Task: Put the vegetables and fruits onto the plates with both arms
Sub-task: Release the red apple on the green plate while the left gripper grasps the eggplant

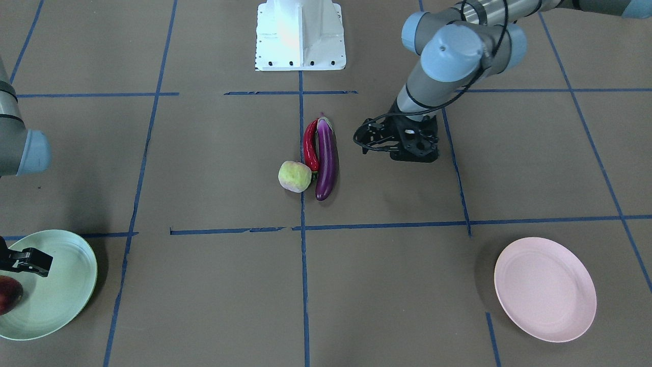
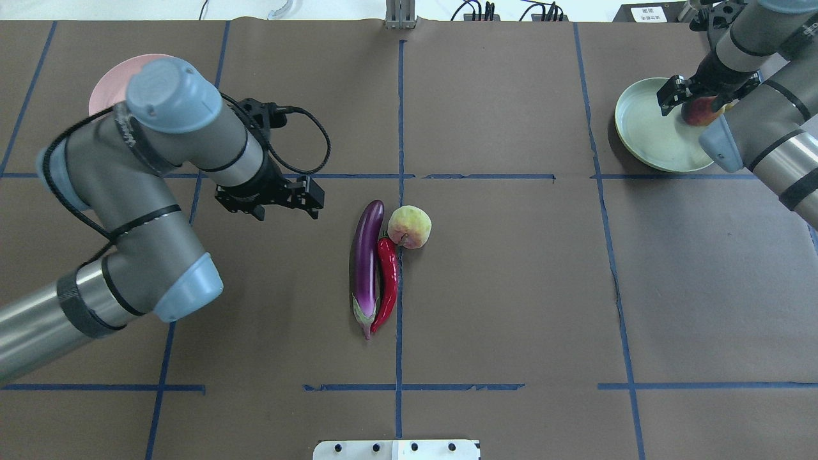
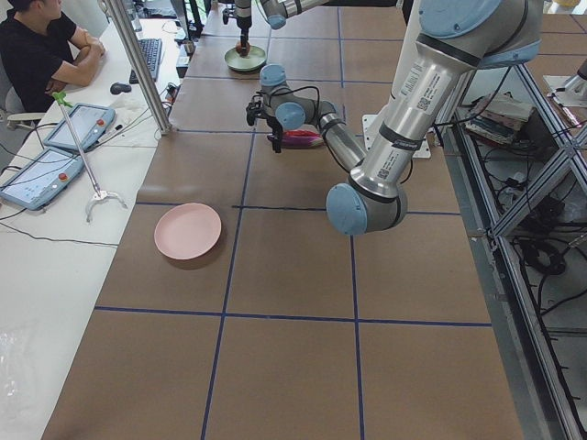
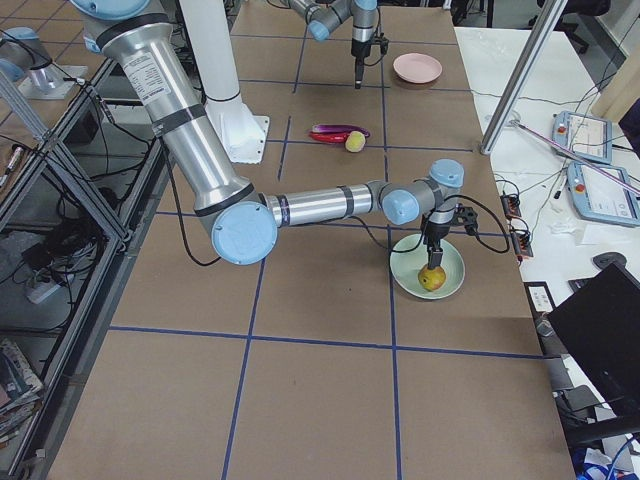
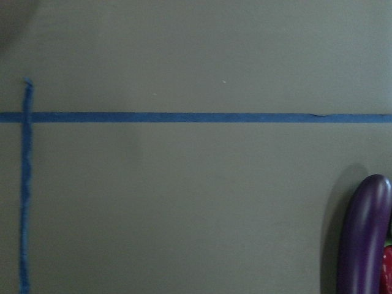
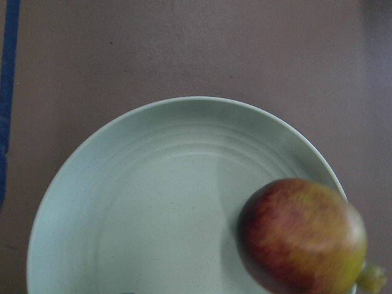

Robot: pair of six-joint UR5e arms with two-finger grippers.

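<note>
The purple eggplant (image 2: pixel 366 262) and the red chili pepper (image 2: pixel 388 275) lie side by side at the table's middle. The yellow-green fruit (image 2: pixel 409 227) touches the chili's stem end. My left gripper (image 2: pixel 271 201) hangs open and empty over bare table, to the left of the eggplant. The eggplant's end shows in the left wrist view (image 5: pixel 364 239). The dark red fruit (image 2: pixel 700 112) rests in the mint green plate (image 2: pixel 645 134), near its rim (image 6: pixel 153 214). My right gripper (image 2: pixel 695 96) is open just above that fruit. The pink plate (image 1: pixel 545 288) is bare, partly hidden behind my left arm in the overhead view.
The white base block (image 1: pixel 300 35) stands at the robot's edge of the table. Blue tape lines (image 1: pixel 303 285) cross the brown table cover. An operator (image 3: pixel 37 55) sits at a side desk with tablets, beyond the pink plate (image 3: pixel 187 231).
</note>
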